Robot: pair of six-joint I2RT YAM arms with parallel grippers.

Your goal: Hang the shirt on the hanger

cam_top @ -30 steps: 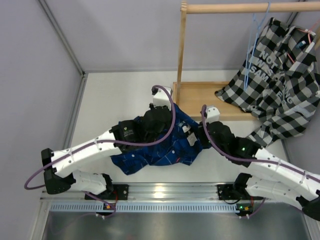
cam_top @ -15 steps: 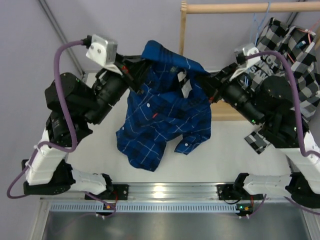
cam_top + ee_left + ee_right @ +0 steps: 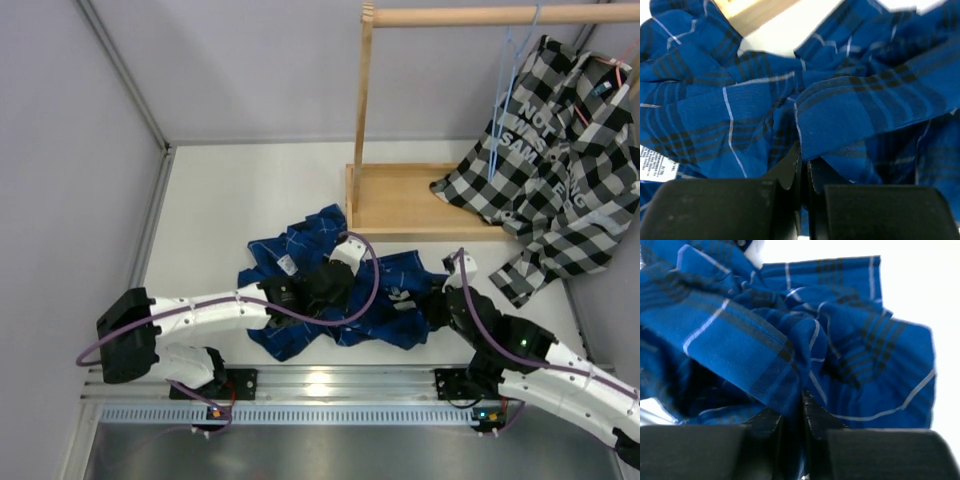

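Observation:
The dark blue shirt (image 3: 310, 255) lies crumpled on the table in front of the wooden rack base. My left gripper (image 3: 345, 285) is shut on a fold of the shirt (image 3: 740, 110) near its middle. My right gripper (image 3: 425, 300) is shut on a fold of the shirt (image 3: 740, 350) at its right side. The pale-blue hanger (image 3: 507, 70) hangs from the wooden rod at the upper right, beside the checked shirt, far from both grippers.
A wooden rack with a rod (image 3: 480, 15), post and flat base (image 3: 400, 200) stands at the back right. A black-and-white checked shirt with lettering (image 3: 560, 160) hangs from it and drapes onto the base. Grey walls enclose the left and back.
Half a second ago both arms held the shirt spread high in the air. Now both arms are low and the shirt lies bunched on the table.

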